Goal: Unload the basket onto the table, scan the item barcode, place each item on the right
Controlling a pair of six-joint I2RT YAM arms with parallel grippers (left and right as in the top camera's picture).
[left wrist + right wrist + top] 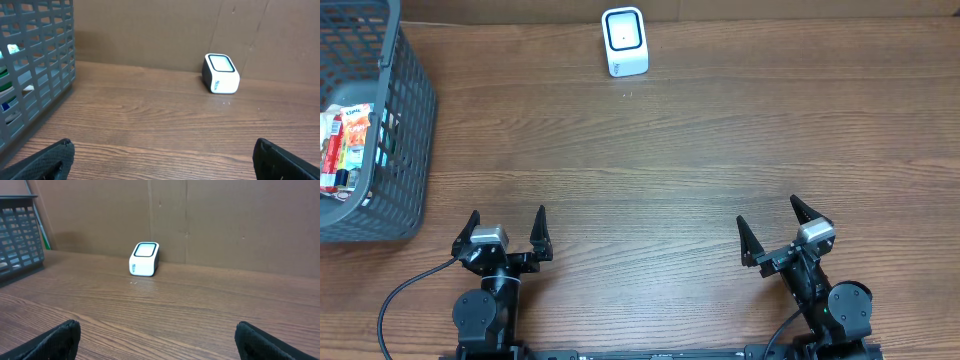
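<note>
A small white barcode scanner [624,41] with a pale, dark-rimmed window stands at the back middle of the wooden table; it shows too in the left wrist view [221,74] and the right wrist view [145,259]. Several packaged items [347,145] lie inside the grey basket [390,150] at the left. My left gripper [506,222] sits open near the front left edge, holding nothing. At the front right my right gripper [766,216] is open and holds nothing as well. Bare wood lies between each pair of fingers.
The grey basket wall [35,75] rises close on the left in the left wrist view. A brown cardboard wall [200,215] stands behind the scanner along the table's back edge.
</note>
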